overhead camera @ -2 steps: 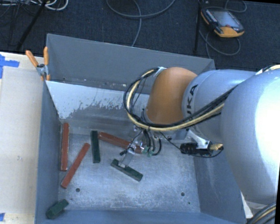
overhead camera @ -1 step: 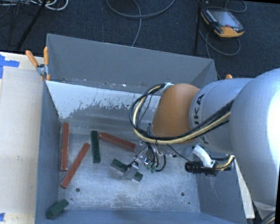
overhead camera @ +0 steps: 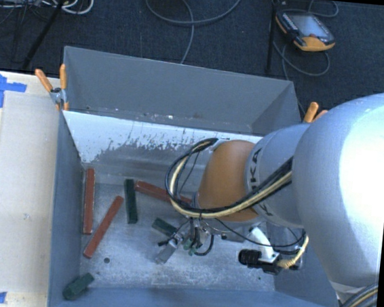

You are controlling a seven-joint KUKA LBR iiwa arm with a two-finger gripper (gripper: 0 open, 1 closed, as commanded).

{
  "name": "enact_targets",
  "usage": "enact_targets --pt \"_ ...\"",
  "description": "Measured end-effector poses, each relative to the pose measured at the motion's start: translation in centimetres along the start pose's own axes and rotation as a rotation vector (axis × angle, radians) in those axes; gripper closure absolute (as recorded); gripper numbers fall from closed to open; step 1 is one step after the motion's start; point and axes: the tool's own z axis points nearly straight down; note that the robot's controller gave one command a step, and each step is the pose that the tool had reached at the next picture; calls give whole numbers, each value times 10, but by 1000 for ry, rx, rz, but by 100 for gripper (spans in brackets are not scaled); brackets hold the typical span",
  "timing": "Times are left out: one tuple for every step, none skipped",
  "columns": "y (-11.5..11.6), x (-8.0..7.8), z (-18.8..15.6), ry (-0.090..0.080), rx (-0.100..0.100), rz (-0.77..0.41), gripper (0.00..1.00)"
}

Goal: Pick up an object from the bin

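My gripper [overhead camera: 176,242] hangs low over the middle of the bin floor, beneath the orange wrist cover. A small dark green piece [overhead camera: 164,225] lies right at its left side, partly covered by it. A dark green bar [overhead camera: 131,201] lies a little further left, nearly upright in the view. A red-brown stick [overhead camera: 151,189] runs from that bar toward the gripper, and its right end is hidden under the wrist.
Two more red-brown sticks lie at the left: one [overhead camera: 89,200] along the left wall, one [overhead camera: 103,226] slanted beside it. A dark green block [overhead camera: 78,286] sits in the front left corner. The arm covers the bin's right half.
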Motion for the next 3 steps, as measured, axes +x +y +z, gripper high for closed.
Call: enact_targets --pt "0 0 0 -4 -2 -3 0" --pt "0 0 0 -5 -2 -4 100" --pt "0 -1 -114 -10 -8 -6 100"
